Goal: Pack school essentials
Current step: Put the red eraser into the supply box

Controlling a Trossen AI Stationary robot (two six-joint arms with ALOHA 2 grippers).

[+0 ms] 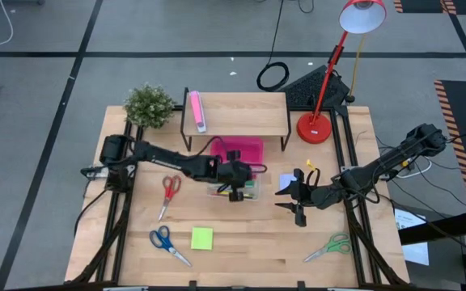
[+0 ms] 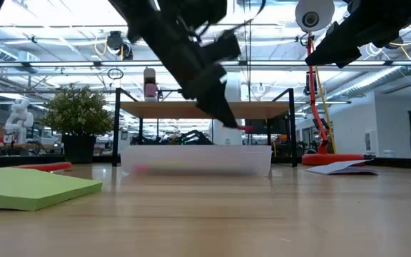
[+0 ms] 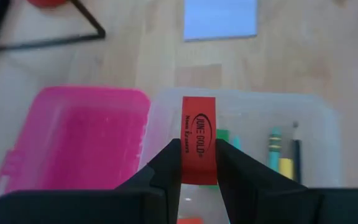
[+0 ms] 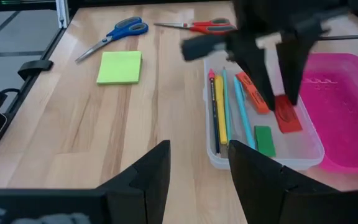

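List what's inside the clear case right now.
Inside the clear case lie pencils, a light-blue pen, an orange eraser and a green eraser. The left tool holds a red eraser over it. The left arm hides the case's far end.

Wooden table (image 1: 241,242) with stationery, a tray and a case spread across its top

At the table's middle sits a clear plastic case (image 1: 235,191), with a pink tray (image 1: 245,149) touching it at 12 o'clock. Red-handled scissors (image 1: 169,192) lie at 9 o'clock, blue-handled scissors (image 1: 168,243) at 7 o'clock with a lime-green note pad (image 1: 201,238) just beside them. Green-handled scissors (image 1: 328,246) lie at 5 o'clock, a pale-blue note pad (image 1: 285,183) at 3 o'clock. A potted plant (image 1: 149,106) stands at 11 o'clock, a red desk lamp's base (image 1: 315,128) at 1 o'clock, a wooden riser shelf (image 1: 237,107) at 12 o'clock.
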